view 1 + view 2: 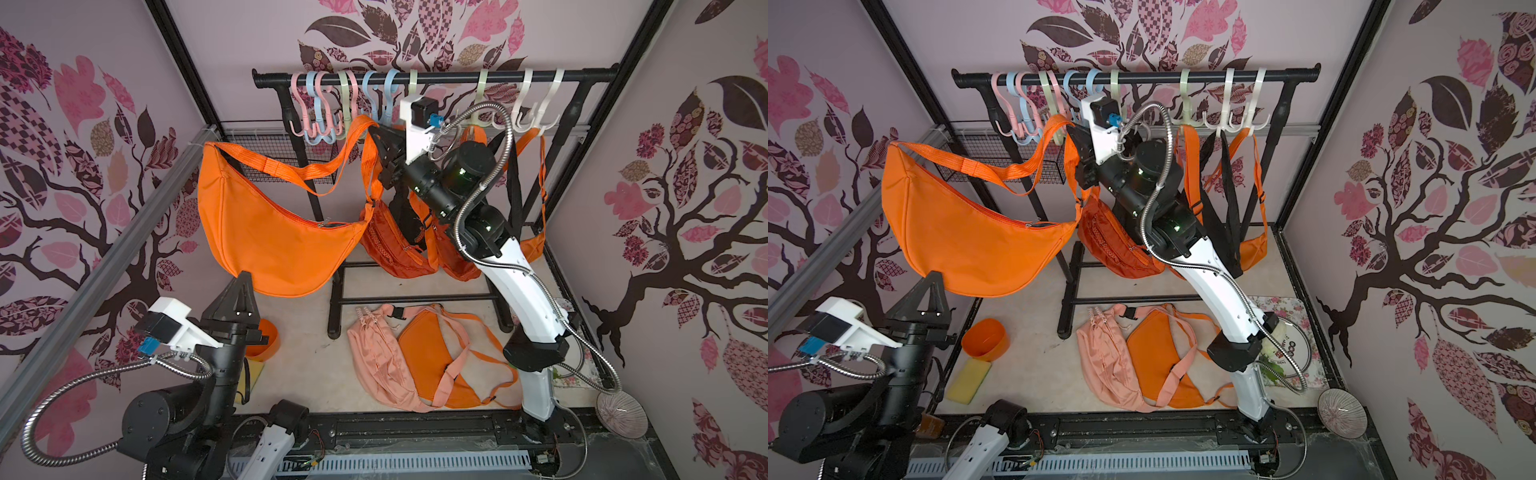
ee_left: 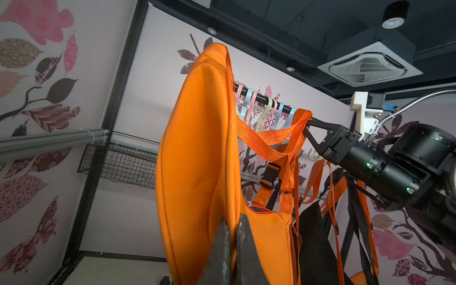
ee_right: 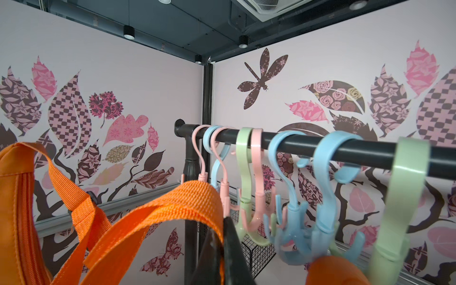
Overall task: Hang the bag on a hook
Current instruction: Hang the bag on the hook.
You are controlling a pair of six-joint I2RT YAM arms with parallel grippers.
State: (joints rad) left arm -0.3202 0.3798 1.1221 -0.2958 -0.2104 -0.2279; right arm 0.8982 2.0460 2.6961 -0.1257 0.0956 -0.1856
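Right claw [image 2: 307,121] clamped on the webbing strap [image 1: 316,170], raised just beside a blue hook [image 3: 320,172] on the rail [image 1: 449,76]. Orange bag [image 1: 266,232] dangles below. Left claw [image 1: 242,277] is shut at its underside. Light, floppy, will swing, so I'd hold the strap.

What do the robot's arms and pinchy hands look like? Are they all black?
No. The right arm and left arm mix white shells with round black joints. The left gripper and right gripper are black, pointy and triangular. A bendy silver hose runs along each arm, tiny green lights glow on the right one, and each wrist carries a white bracket.
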